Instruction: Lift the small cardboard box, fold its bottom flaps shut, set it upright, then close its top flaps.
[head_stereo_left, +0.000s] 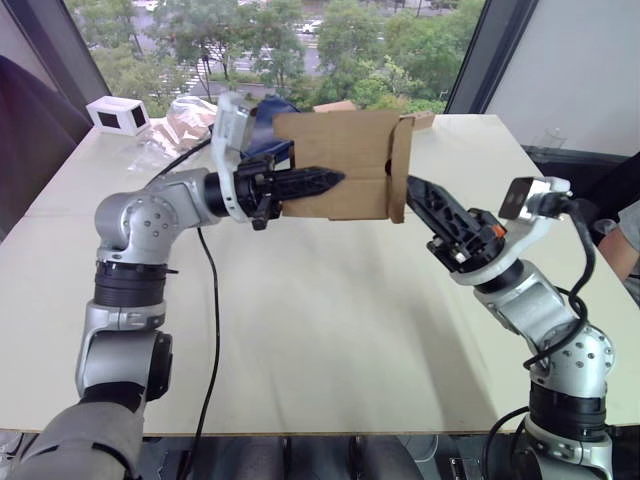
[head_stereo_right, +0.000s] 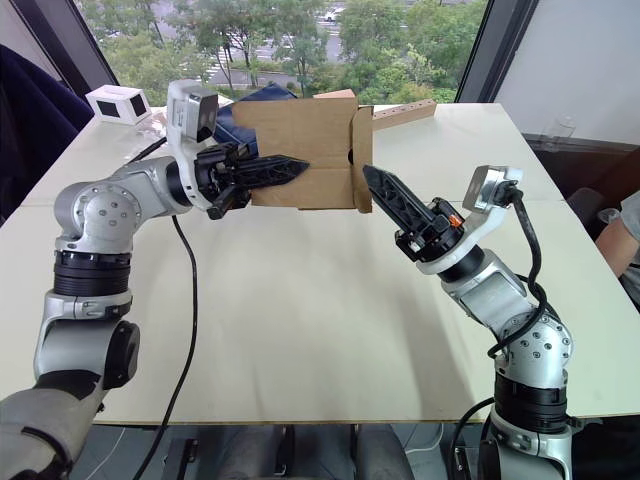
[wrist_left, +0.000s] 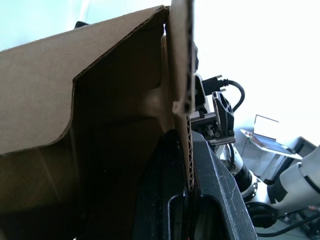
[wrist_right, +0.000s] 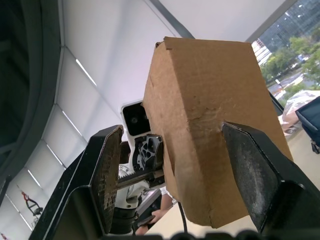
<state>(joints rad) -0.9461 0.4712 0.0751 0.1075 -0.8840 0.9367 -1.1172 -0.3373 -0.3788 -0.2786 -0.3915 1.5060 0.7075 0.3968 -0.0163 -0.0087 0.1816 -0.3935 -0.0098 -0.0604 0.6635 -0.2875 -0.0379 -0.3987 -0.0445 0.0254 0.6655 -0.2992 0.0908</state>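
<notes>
Small cardboard box (head_stereo_left: 335, 165) held in the air above the desk (head_stereo_left: 330, 320).
The left end effector (head_stereo_left: 322, 181) is clamped on one box wall, steadying it so the right end effector (head_stereo_right: 377, 185), fingers apart per its wrist view, can press the bottom flaps (head_stereo_left: 399, 170) closed.

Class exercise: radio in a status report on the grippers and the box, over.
Left gripper shut on the small cardboard box, held above the table. Right gripper open at its flapped end. Nothing in the way.
</notes>
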